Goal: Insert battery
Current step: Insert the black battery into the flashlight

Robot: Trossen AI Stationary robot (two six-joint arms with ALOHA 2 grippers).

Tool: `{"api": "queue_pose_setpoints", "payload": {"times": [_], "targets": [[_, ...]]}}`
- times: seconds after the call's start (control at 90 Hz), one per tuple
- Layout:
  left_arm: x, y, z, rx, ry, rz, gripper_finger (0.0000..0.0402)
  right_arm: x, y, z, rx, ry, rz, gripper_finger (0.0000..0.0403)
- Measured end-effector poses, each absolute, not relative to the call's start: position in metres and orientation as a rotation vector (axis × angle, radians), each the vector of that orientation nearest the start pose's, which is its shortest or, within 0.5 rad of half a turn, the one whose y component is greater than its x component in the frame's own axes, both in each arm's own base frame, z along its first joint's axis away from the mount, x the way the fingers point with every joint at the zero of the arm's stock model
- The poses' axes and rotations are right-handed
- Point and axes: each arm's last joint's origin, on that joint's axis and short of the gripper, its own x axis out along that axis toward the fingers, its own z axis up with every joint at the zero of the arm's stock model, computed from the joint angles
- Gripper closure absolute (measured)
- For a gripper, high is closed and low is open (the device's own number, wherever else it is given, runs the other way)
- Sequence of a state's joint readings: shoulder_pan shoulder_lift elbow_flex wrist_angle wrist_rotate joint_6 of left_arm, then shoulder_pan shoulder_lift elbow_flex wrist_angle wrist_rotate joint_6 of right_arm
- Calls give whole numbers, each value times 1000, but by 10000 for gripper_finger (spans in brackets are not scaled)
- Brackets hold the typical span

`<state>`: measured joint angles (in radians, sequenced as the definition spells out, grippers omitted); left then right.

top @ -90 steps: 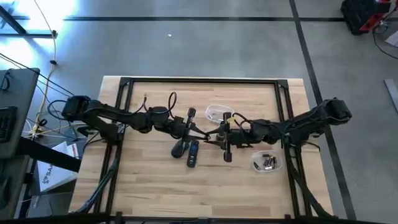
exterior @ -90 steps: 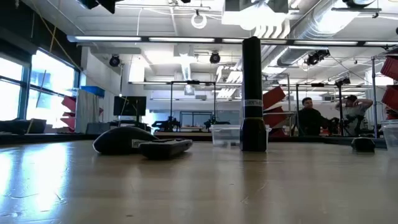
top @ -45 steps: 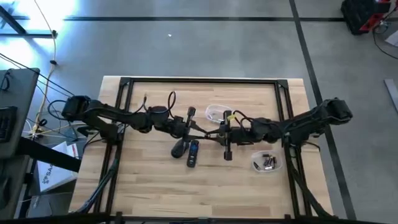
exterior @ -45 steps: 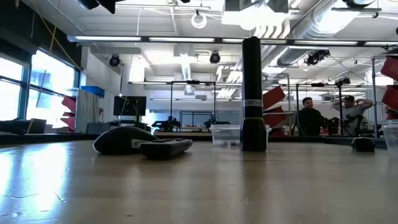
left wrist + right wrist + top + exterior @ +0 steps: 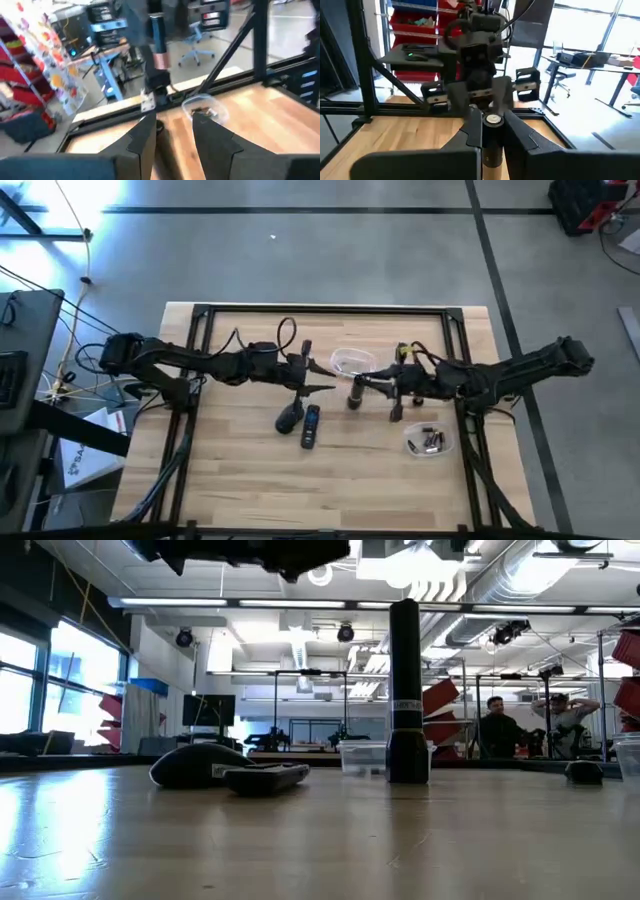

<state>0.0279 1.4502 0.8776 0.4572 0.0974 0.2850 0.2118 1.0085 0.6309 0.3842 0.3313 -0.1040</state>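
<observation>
Change noted: in the high view the two tools no longer meet over the torch point(image 5: 352, 395). The left tool point(image 5: 322, 388) has drawn back towards its own side. The right arm has also shifted back towards its side.

Left tool: fingers point(image 5: 145, 137) spread apart with nothing between them, aimed at the torch from just beside it.

Right tool point(image 5: 492, 131): fingers closed against the torch body on both sides, holding it upright on the surface point(image 5: 240, 480).

Torch: stands near mid-surface with its top open. The right wrist view shows a silvery disc in the mouth, probably a battery end.

Judgement: one cell appears to be dropped in and let go. Spare batteries point(image 5: 430, 442) lie in a clear dish by the right arm. A small dark cap point(image 5: 583, 772) sits apart on the surface, so the torch is not yet closed. The remote point(image 5: 310, 425) and mouse point(image 5: 288, 418) lie untouched.
</observation>
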Motion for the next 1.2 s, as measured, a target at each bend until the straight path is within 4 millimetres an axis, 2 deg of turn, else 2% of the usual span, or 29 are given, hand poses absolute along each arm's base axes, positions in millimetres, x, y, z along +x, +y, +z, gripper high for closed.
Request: {"api": "queue_pose_setpoints", "payload": {"times": [0.122, 0.244, 0.356, 0.722, 0.9, 1.2], "targets": [[324, 13, 270, 273, 106, -66, 292, 214, 29, 272, -76, -57, -131, 392], [327, 19, 265, 270, 121, -49, 291, 218, 21, 256, -57, -53, -119, 392], [330, 23, 260, 269, 135, -41, 291, 224, 14, 249, -50, -30, -139, 392], [353, 33, 213, 322, 229, -12, 291, 236, 12, 251, 5, -12, -109, 392], [354, 43, 210, 336, 230, 10, 291, 235, 11, 248, 40, 18, -120, 392], [354, 42, 209, 317, 237, 7, 291, 235, 11, 245, 31, 42, -139, 392]]}}
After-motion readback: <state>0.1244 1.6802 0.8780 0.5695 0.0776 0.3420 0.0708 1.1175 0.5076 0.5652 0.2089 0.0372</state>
